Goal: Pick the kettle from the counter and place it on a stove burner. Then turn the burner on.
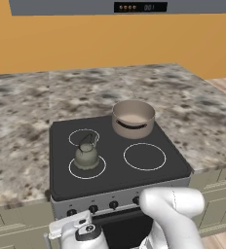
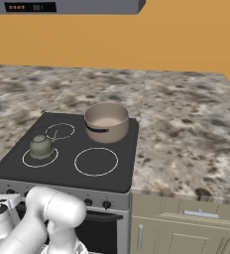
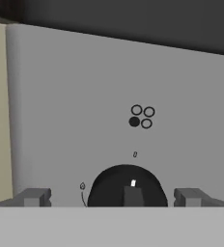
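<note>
- Your kettle (image 1: 86, 155) is already sitting upright on the front-left burner (image 1: 87, 167) of the black cooktop (image 1: 120, 165), inside the white ring, so I'd call the placing done.
- It's well off the worktop (image 1: 17, 126) now, with nothing touching it.
- The tan pot (image 1: 133, 118) takes the back-right spot, which is probably why the kettle went front-left (the front-right ring is free too, fwiw).
- What's left is switching the burner on, and that looks like exactly where you are.
- In the hand view your tool (image 3: 112, 197) is up close to the grey front panel (image 3: 85, 96), squarely facing a black knob (image 3: 127, 185).
- Its jaws are spread wide, one fingertip (image 3: 34, 197) on each side of the knob, neither touching it, gripping nothing.
- The little four-circle icon (image 3: 141, 116) above the knob has one dot filled, so it marks which burner this knob runs (I'd guess front-left, but I can't be sure with the camera possibly rolled).
- From the left base view the tool (image 1: 81, 228) hangs low at the panel's left end, below the knob row, which fits the kettle's side.
- Next move, in my opinion: ease in, close on the knob, twist.
</note>
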Robot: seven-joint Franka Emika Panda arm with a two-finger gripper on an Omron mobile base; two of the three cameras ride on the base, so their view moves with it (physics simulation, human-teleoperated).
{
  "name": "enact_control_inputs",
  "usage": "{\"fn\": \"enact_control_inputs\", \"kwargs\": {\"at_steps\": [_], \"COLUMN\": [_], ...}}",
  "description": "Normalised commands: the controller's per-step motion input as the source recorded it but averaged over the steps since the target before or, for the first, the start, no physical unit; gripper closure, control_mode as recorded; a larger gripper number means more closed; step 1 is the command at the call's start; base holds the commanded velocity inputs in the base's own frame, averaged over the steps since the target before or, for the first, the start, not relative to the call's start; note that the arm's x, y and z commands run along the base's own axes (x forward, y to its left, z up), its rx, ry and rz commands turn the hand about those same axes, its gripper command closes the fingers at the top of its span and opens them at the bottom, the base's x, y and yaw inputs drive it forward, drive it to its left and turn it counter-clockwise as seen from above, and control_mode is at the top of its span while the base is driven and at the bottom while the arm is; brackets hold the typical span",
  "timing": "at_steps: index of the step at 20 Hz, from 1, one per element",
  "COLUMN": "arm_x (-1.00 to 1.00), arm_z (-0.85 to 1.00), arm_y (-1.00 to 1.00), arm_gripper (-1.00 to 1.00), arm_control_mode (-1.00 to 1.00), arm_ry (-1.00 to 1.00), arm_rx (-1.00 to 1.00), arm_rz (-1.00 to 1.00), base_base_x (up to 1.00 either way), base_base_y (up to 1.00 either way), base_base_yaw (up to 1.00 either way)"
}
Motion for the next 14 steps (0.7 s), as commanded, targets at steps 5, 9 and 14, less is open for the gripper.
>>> {"fn": "enact_control_inputs", "kwargs": {"at_steps": [5, 9, 14], "arm_x": [0.03, 0.0, -0.08], "arm_z": [0.0, 0.0, 0.0], "arm_y": [0.0, 0.0, 0.0], "arm_gripper": [1.0, 1.0, 1.0], "arm_control_mode": [-1.0, -1.0, -1.0], "arm_ry": [0.0, 0.0, -0.09], "arm_rx": [0.0, 0.0, 0.0], "arm_rz": [0.0, 0.0, 0.06], "base_base_x": [0.0, 0.0, 0.0], "base_base_y": [0.0, 0.0, 0.0], "base_base_yaw": [0.0, 0.0, 0.0]}}
